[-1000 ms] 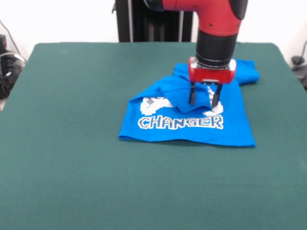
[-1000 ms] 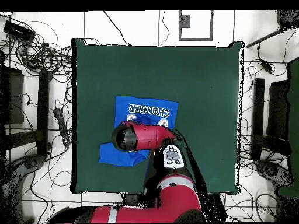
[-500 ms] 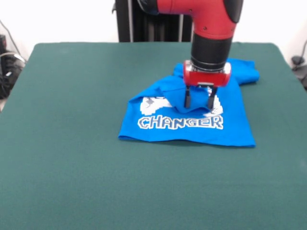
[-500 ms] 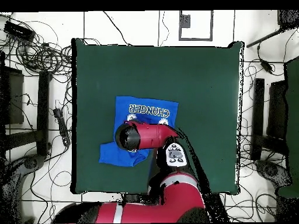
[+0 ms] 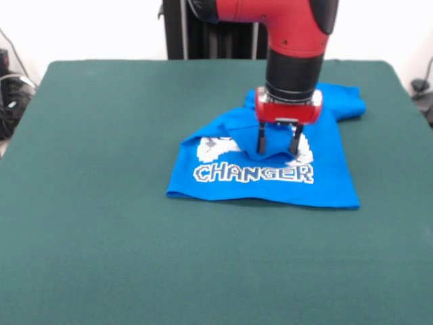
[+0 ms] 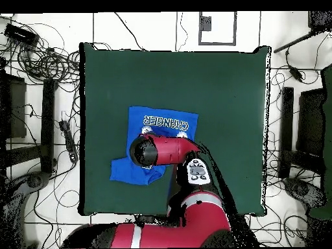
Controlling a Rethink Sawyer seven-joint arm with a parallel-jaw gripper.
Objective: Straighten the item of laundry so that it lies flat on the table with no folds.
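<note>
Blue printed cotton T-shirt [image 5: 270, 166] remains folded over near the green felt tabletop's [image 5: 101, 223] far edge; gripper [image 5: 277, 147] jaws spread, holding nothing.

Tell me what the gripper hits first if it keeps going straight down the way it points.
Most likely the blue T-shirt: the open gripper points down over a raised fold above the "CHANGER" lettering. The green table lies beneath the cloth. Whether the tips already touch the fold is unclear.
</note>
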